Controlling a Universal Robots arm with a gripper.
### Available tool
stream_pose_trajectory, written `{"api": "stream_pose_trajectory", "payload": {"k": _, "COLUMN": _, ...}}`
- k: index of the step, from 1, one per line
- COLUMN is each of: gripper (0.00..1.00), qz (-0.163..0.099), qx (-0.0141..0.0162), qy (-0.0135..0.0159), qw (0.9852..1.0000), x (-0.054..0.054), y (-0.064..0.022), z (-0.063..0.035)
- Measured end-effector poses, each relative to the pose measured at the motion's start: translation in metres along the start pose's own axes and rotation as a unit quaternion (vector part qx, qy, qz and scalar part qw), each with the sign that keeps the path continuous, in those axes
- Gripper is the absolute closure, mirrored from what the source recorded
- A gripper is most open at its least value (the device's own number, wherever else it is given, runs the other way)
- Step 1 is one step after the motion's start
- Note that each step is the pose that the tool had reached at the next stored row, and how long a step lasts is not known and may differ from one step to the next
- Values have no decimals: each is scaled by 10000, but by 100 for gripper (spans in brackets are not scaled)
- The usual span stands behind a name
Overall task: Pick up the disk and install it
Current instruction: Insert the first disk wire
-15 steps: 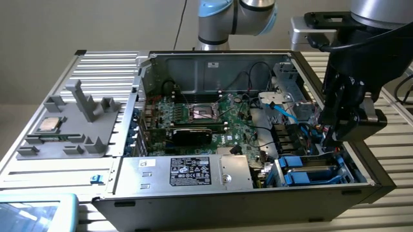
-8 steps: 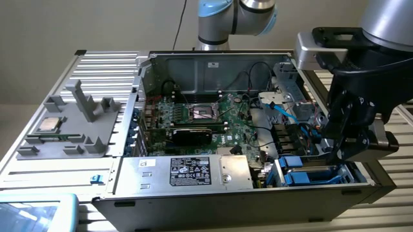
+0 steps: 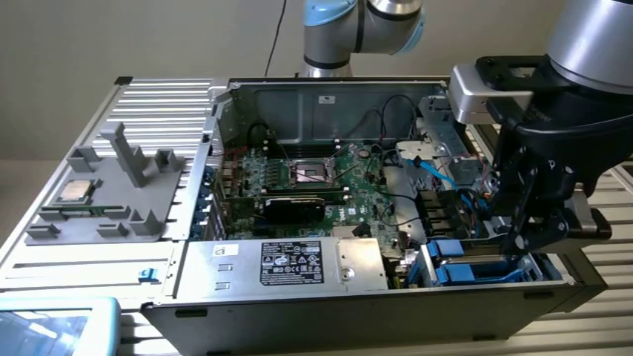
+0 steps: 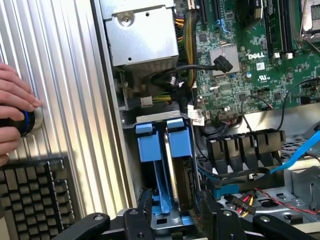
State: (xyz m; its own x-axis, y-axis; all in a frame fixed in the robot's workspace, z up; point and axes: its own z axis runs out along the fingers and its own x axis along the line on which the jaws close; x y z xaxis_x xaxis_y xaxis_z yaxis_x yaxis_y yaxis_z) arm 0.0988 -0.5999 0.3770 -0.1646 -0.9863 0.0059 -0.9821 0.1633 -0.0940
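Open desktop computer case [image 3: 416, 315] lying on its side on a ribbed metal worktop [image 3: 70, 271], seen in the exterior view and from the wrist.

The arm reaches down at the exterior view's right and places the claw [image 3: 522, 241] over the drive bay in the near right corner of the case. The disk [image 3: 465, 273] stands on edge in that bay, and its bright blue frame shows just beside the claw.

In the wrist view the claw [image 4: 175, 196] is spread, with one black finger on each side of the blue-framed disk [image 4: 178, 147]. Whether the fingers [image 4: 146, 200] press on the frame cannot be told. A second blue tab [image 4: 148, 142] sits just beside the first.

Next to the bay lies the silver power-supply box [image 3: 296, 263], with the green motherboard [image 3: 316, 178] beyond it. A blue cable [image 4: 300, 150] runs across the case floor.

Outside the case, a grey holder [image 3: 118, 193] carries a small square chip [image 3: 77, 191] at the exterior view's left. A person's hand [image 4: 12, 107] rests on a blue-ringed knob [image 4: 26, 122], near a keyboard [image 4: 35, 192].
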Motion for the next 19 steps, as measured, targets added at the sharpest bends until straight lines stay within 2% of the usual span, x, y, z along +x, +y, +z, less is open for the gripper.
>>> {"api": "stream_pose_trajectory", "payload": {"k": 7, "gripper": 49, "qz": -354, "qx": 0, "qy": -48, "qw": 9994, "x": -2, "y": -13, "z": 26}}
{"api": "stream_pose_trajectory", "payload": {"k": 11, "gripper": 49, "qz": -478, "qx": -3, "qy": -64, "qw": 9988, "x": -13, "y": -74, "z": 51}}
{"api": "stream_pose_trajectory", "payload": {"k": 15, "gripper": 49, "qz": -587, "qx": -15, "qy": -94, "qw": 9982, "x": -25, "y": -135, "z": 80}}
{"api": "stream_pose_trajectory", "payload": {"k": 19, "gripper": 49, "qz": -867, "qx": -38, "qy": -127, "qw": 9961, "x": -25, "y": -139, "z": 114}}
